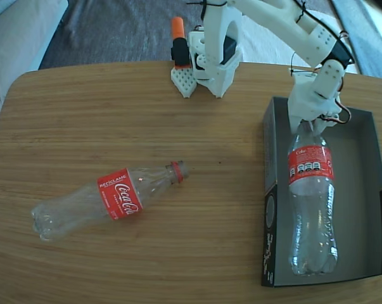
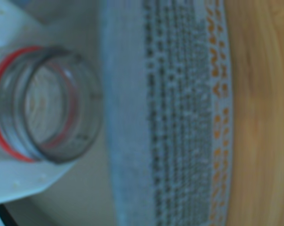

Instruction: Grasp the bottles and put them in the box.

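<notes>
Bottle no. 1 lies inside box, along its left side in fixed view, neck toward the arm. Gripper sits at that neck; pinching or released, cannot tell. Wrist view shows the open mouth w/ red ring, no cap. Bottle no. 2 lies on wood-grain worktop, well apart from box. Judgement: empty thin clear plastic, light, smooth, will dent and roll; neck is stiffest hold.
</notes>
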You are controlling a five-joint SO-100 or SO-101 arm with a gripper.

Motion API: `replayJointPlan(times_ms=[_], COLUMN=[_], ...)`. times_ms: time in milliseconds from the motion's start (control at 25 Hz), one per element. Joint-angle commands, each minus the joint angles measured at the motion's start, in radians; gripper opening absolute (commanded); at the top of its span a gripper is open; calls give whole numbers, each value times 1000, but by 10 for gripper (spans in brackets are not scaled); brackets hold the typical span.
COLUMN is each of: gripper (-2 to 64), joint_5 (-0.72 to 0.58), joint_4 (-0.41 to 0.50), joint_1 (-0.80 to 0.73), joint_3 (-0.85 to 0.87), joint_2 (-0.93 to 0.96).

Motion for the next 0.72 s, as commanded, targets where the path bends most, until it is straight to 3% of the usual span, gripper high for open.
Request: replayJointPlan(times_ms=[0, 160, 400, 680], gripper=[2, 14, 195, 284], joint_5=[-2, 0, 2, 8], joint_4=[-5, 5, 14, 32], joint_1=[-5, 0, 3, 6], joint_3=[-15, -20, -21, -25], joint_2=[20, 25, 25, 25])
